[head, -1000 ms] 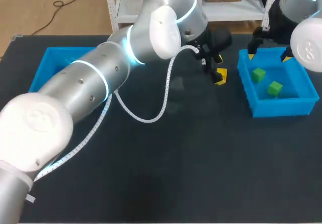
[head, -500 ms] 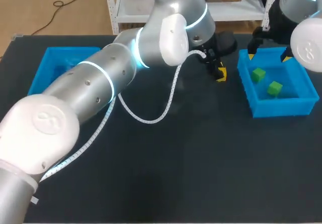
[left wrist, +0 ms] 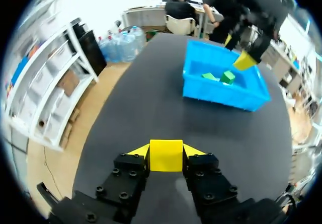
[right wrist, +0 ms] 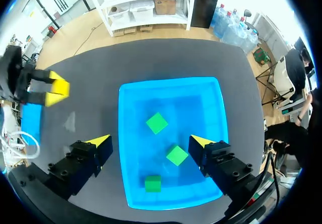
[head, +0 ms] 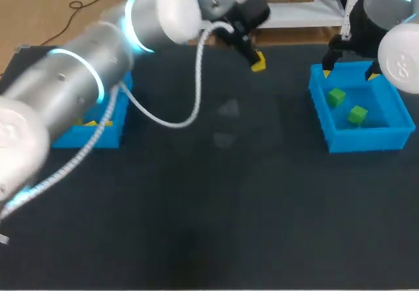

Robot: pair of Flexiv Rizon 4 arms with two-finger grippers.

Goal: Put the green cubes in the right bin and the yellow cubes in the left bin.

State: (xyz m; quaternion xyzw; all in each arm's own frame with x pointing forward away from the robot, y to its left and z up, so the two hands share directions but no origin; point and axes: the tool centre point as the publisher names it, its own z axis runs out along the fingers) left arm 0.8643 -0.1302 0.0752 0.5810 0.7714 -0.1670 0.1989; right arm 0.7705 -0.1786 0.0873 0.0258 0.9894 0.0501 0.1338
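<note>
Our left claw (left wrist: 166, 151) is pinching a yellow cube (head: 258, 61) between its two tips, held above the counter (head: 229, 206) toward 12 o'clock in the head view. We judge the step in hand to be carrying it to the left bin (head: 85, 136) at 9 o'clock. To do that well we should hold the pinch firm and the cube level, and travel high enough to pass over the bin's wall. We should stop above the bin's middle and only then spread the tips, low enough that the cube does not bounce out. Our right claw (right wrist: 151, 142) hangs spread and empty over the right bin (right wrist: 171, 90) at 3 o'clock, where three green cubes (right wrist: 157, 123) lie, well apart from that path. We can read no brand, label or writing on cubes, bins or claws.
</note>
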